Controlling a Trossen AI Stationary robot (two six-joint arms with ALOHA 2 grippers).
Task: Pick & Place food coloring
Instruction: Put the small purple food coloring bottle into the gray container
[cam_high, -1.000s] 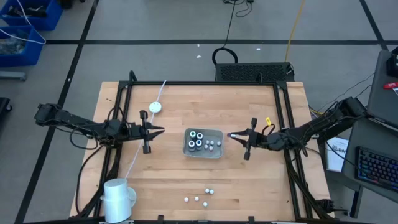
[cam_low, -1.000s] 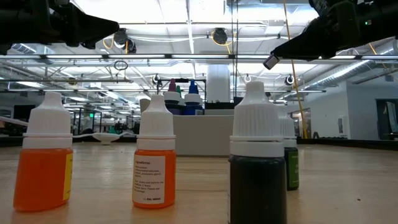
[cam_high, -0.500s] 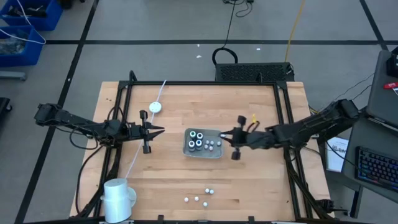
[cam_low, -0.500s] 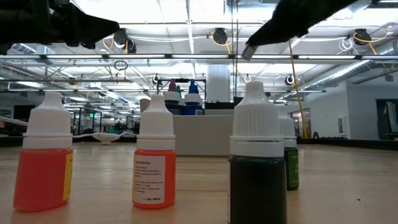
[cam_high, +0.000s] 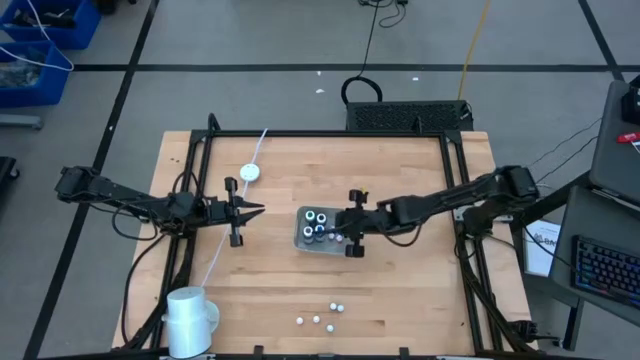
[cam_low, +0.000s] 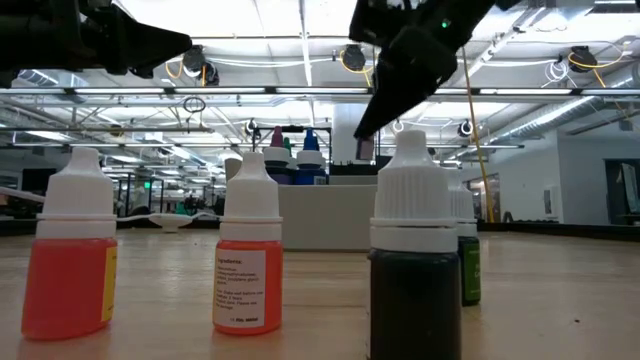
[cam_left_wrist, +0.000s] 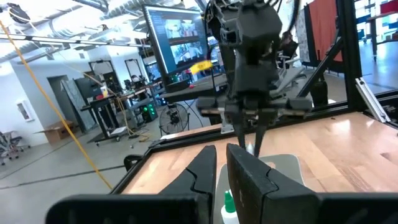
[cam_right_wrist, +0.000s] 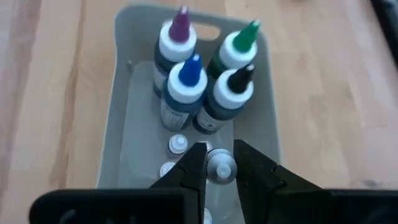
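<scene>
Reaching out over the wooden bench (cam_high: 400, 290), the right arm hangs its gripper (cam_high: 338, 233) above the grey tray (cam_high: 346, 248) at mid-bench. In the right wrist view that gripper (cam_right_wrist: 216, 163) is seen with its two dark fingers (cam_right_wrist: 194, 168) standing a narrow gap apart, holding a small white-capped bottle (cam_right_wrist: 221, 167) up above the tray (cam_right_wrist: 118, 112). Two more small white-capped bottles (cam_right_wrist: 177, 144) stand in the tray below it, and behind them in the same tray cluster four taller squeeze bottles, tipped purple (cam_right_wrist: 176, 38), green (cam_right_wrist: 239, 42), blue (cam_right_wrist: 186, 78) and black (cam_right_wrist: 230, 86).

Five tiny food coloring bottles (cam_high: 319, 316) sit in a loose group near the bench's front edge, well apart from the tray. From bench height four of them loom large: one orange-red (cam_low: 71, 255), one orange with a printed label (cam_low: 248, 250), one dark (cam_low: 414, 262) and, half hidden behind it, one green (cam_low: 467, 258), all upright with white caps.

The left gripper (cam_high: 257, 211) waits above the bench's left side, level with the tray but apart from it, its fingers nearly together and holding nothing. A white disc (cam_high: 250, 172) lies toward the bench's far side, and a white cup-like object (cam_high: 189, 314) stands at the front left corner.
</scene>
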